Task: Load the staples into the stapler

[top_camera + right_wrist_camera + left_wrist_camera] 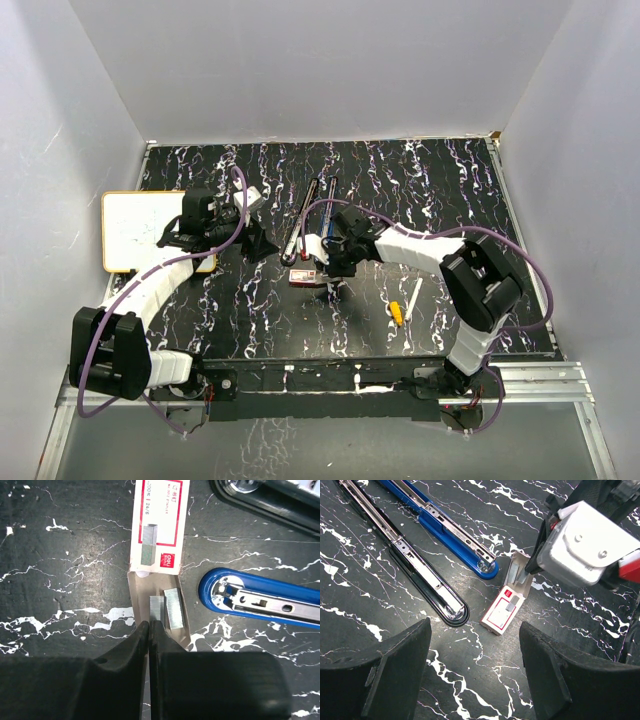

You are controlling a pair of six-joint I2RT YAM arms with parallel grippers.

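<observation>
right hand (150, 626) shut empty at the staples (156, 540), long axis pointing away

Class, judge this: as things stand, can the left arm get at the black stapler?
Probably yes. The left gripper is open with bare table between it and the black stapler; the right gripper is off at the staple box, shut and empty.

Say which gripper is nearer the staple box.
Right. The right gripper is at the staple box tray, shut empty by a staple strip; the left gripper hovers open to its left.
</observation>
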